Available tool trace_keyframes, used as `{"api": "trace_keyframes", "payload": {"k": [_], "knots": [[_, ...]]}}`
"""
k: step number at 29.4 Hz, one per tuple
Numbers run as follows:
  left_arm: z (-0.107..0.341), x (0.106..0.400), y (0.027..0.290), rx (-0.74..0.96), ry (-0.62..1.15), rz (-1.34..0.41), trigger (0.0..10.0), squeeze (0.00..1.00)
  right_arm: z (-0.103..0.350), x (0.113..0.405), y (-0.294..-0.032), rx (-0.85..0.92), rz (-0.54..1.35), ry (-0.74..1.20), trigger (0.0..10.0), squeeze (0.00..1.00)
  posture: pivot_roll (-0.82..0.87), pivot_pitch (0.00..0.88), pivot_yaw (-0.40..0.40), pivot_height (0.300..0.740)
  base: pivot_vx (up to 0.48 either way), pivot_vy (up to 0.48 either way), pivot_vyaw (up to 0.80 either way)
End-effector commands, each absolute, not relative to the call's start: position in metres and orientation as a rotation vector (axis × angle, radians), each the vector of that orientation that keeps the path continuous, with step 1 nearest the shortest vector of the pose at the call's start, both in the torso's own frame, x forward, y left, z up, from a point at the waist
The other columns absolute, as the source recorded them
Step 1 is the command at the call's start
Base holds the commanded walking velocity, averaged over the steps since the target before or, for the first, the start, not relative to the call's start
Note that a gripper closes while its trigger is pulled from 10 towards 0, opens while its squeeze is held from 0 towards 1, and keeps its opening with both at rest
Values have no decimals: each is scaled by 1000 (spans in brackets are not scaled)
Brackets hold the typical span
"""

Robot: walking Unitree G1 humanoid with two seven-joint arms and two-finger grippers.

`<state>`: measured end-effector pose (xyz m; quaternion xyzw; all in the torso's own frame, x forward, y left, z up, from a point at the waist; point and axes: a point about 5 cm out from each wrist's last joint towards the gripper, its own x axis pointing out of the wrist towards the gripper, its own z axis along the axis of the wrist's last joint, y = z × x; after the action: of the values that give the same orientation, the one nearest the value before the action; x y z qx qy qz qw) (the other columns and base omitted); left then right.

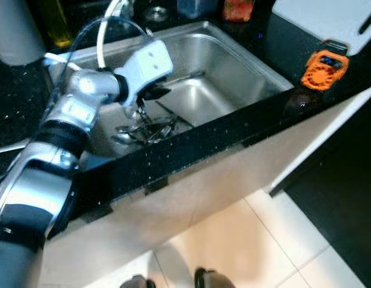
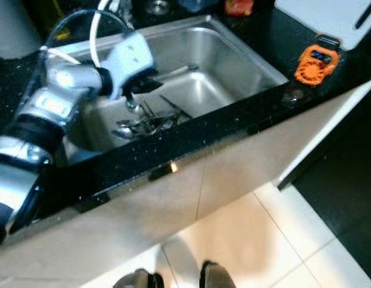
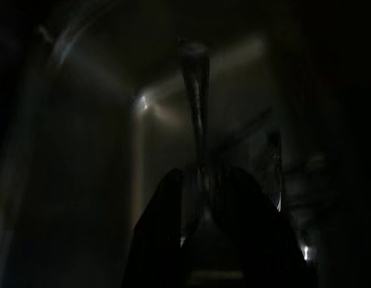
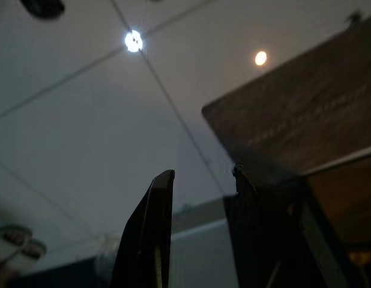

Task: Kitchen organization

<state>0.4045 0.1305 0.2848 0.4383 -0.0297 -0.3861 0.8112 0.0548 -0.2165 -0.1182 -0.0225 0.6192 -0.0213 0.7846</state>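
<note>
My left arm reaches down into the steel sink (image 1: 245, 66). Its gripper (image 1: 141, 109) hangs just above a pile of metal cutlery (image 1: 148, 131) at the sink's near left. In the dark left wrist view the fingers (image 3: 158, 228) are shut on a slim metal utensil (image 3: 196, 102), whose handle runs away from them. Another long utensil (image 1: 184, 77) lies on the sink floor. In the right wrist view my right gripper (image 4: 200, 186) points down at a tiled floor, with its fingers apart and nothing between them.
An orange gadget (image 1: 322, 67) lies on the black counter right of the sink, beside a white cutting board (image 1: 329, 18). Bottles and a white cylinder (image 1: 14, 30) stand behind the sink. The black counter edge (image 1: 191, 153) runs between me and the sink. A dark opening lies at the lower right.
</note>
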Motion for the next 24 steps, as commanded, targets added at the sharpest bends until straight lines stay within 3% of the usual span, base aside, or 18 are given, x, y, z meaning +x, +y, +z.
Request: {"api": "trace_keyframes", "payload": {"k": [1, 10, 20, 21, 22, 23, 24], "knots": [[280, 405, 125, 1002, -51, -838, 10000, 0, -120, 40, -218, -26, -66, 1369, 10000, 0, -37, 322, 29, 740, 0, 0, 0], [255, 398, 109, 946, 77, -1119, 10000, 0, -121, 27, -215, -8, -66, 1358, 10000, 0, -70, 354, 33, 740, 0, 0, 0], [232, 399, 110, 1011, 193, -1098, 10000, 0, -119, 42, -212, 2, -58, 1313, 10000, 0, -82, 354, 35, 740, 0, 0, 0], [232, 399, 111, 1006, 196, -1099, 10000, 357, -119, 42, -212, 3, -57, 1311, 10000, 0, -82, 351, 35, 740, 0, 0, 0], [232, 400, 111, 1001, 196, -1092, 10000, 357, -120, 42, -211, 4, -57, 1310, 10000, 0, -82, 351, 36, 740, 0, 0, 0], [232, 400, 111, 993, 196, -1089, 10000, 1000, -120, 43, -211, 5, -57, 1308, 10000, 0, -81, 346, 36, 740, 0, 0, 0], [235, 402, 111, 1005, 178, -1061, 10000, 1000, -120, 44, -210, 7, -58, 1305, 10000, 0, -80, 339, 38, 740, 0, 0, 0]]}}
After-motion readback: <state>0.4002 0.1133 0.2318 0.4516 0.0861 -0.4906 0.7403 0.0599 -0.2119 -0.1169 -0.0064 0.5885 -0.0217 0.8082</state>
